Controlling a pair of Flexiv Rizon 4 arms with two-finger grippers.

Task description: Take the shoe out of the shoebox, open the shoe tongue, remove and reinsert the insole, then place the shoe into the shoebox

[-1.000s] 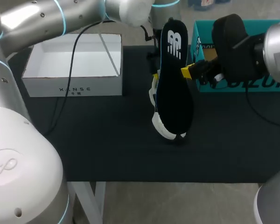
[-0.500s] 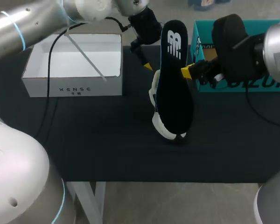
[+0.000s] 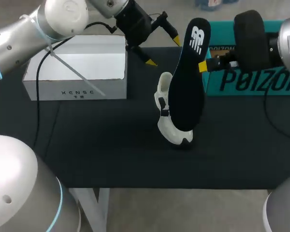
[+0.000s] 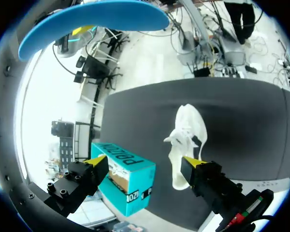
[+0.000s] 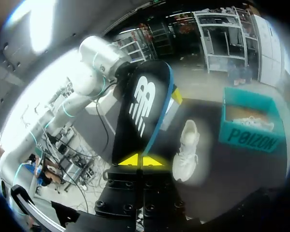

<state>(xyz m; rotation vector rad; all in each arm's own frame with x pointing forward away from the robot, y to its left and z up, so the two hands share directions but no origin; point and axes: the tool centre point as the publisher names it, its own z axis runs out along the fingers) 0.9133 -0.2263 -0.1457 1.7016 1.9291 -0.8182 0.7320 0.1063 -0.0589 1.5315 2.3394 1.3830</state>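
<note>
The black insole (image 3: 188, 87), marked with a white logo, hangs upright over the table with my right gripper (image 3: 203, 66) shut on its edge. In the right wrist view the insole (image 5: 142, 111) rises straight from the shut yellow tips of the right gripper (image 5: 141, 160). The white shoe (image 3: 168, 116) lies on the black table (image 3: 111, 145), partly hidden behind the insole's lower end. My left gripper (image 3: 163, 50) hovers open behind the shoe, holding nothing. Its wrist view looks down on the shoe (image 4: 186, 140) ahead of the left gripper (image 4: 144, 162), with the insole's blue underside (image 4: 94, 17) above.
A white open shoebox (image 3: 77, 67) stands at the back left, under my left arm. A teal shoebox (image 3: 251, 72) stands at the back right behind my right gripper; it also shows as the teal shoebox (image 4: 125, 179) and the teal shoebox (image 5: 251, 128), with something pale inside.
My right gripper has carried the insole a little right, uncovering more of the shoe. My left gripper has drawn back from the shoe and turned, fingers still apart.
</note>
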